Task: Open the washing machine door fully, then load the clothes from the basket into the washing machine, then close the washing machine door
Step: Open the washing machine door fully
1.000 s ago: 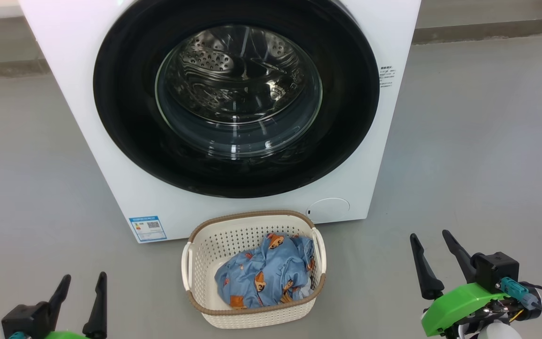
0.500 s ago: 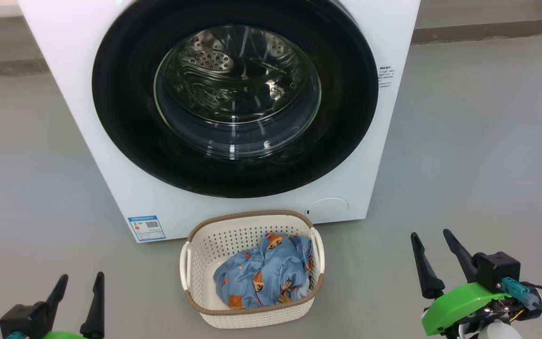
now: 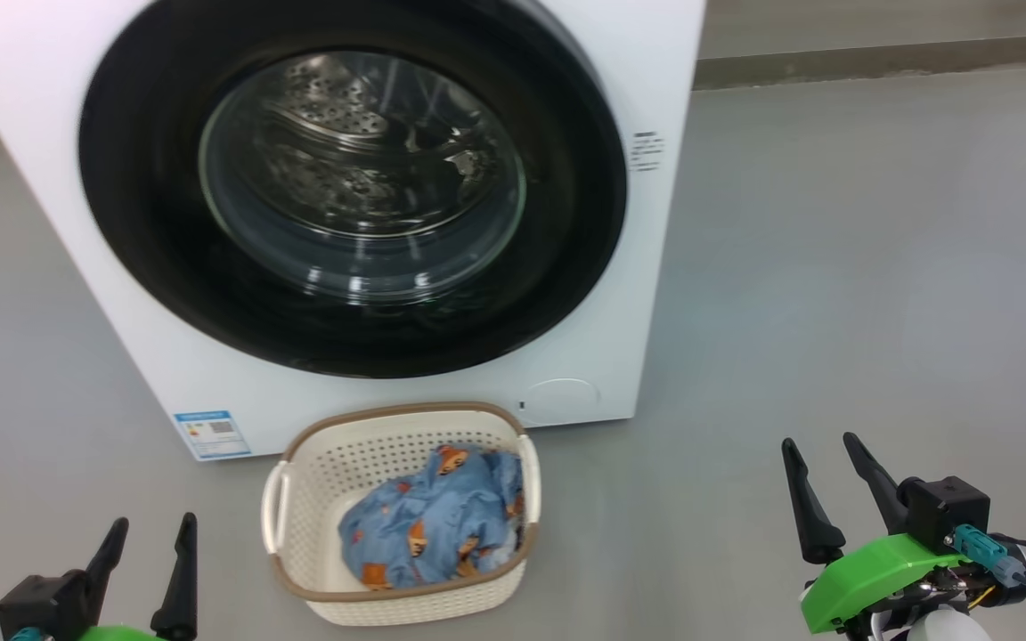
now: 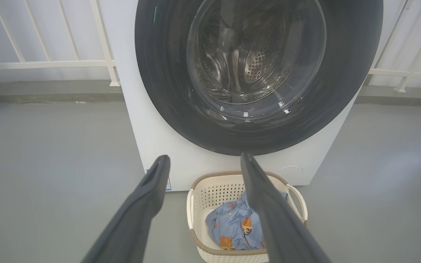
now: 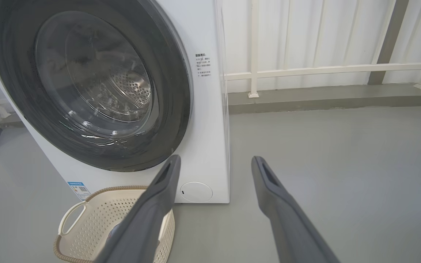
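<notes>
The washing machine (image 3: 655,62) stands on the grey floor (image 3: 834,267), at a slight angle to the robot, though presumably both arms can reach its front. The washing machine door (image 3: 139,249) lies shut and flush against that front, with the steel drum (image 3: 362,169) visible through its glass bowl; the first step, opening it, is not yet done. The basket (image 3: 397,412) sits on the floor just before the machine, below the door's lower edge, a placing that likely keeps the lift into the drum short. The clothes (image 3: 428,521) lie bundled inside it, toward its right wall. The left gripper (image 3: 156,521) and the right gripper (image 3: 818,440) hang low on either side, fingers spread wide and holding nothing, well apart from door and basket, apparently a ready pose.
</notes>
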### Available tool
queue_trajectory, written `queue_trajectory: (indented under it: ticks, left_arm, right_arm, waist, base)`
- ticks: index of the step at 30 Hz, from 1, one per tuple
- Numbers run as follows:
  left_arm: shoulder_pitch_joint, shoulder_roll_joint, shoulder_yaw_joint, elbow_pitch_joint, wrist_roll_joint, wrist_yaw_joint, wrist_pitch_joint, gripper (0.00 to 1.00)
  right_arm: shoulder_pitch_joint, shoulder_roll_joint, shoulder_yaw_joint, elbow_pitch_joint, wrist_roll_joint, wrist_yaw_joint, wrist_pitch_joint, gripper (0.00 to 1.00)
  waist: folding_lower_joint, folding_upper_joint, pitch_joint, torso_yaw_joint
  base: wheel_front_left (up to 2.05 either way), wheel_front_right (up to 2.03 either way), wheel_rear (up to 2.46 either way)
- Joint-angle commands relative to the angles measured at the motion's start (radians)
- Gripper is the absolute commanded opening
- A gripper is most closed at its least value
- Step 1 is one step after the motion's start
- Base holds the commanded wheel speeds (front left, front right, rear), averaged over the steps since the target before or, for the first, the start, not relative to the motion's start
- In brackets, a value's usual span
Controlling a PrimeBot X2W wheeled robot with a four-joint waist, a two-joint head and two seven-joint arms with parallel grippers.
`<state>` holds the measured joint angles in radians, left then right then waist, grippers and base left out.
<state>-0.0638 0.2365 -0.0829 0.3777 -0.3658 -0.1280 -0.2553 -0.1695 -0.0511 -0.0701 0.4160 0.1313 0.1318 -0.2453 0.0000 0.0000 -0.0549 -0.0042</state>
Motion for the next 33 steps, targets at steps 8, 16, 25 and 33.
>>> queue_trajectory:
  ticks: [8, 16, 25, 33]
  left_arm:
    - [-0.046, 0.015, 0.061, -0.059, 0.003, -0.003, -0.006, 1.00]
    - [-0.042, 0.006, 0.068, -0.070, 0.009, -0.003, -0.006, 1.00]
    - [-0.032, 0.003, 0.073, -0.087, 0.023, -0.003, -0.006, 1.00]
    - [-0.023, -0.001, 0.070, -0.091, 0.026, -0.003, -0.006, 1.00]
  right_arm:
    - [-0.038, 0.000, 0.020, -0.029, -0.013, -0.001, -0.013, 1.00]
    - [-0.040, 0.000, 0.019, -0.028, -0.014, -0.001, -0.014, 1.00]
    - [-0.035, 0.000, 0.019, -0.032, -0.016, -0.001, -0.015, 1.00]
    - [-0.033, 0.001, 0.018, -0.032, -0.012, -0.001, -0.016, 1.00]
  waist:
    - [0.0000, 0.0000, 0.005, 0.003]
    - [0.0000, 0.0000, 0.005, 0.003]
    - [0.0000, 0.0000, 0.004, 0.002]
    - [0.0000, 0.0000, 0.001, 0.005]
  base:
    - [1.00, 1.00, -2.00]
    - [0.39, 0.39, -0.78]
    - [0.01, 0.01, -0.03]
    - [0.00, 0.00, 0.00]
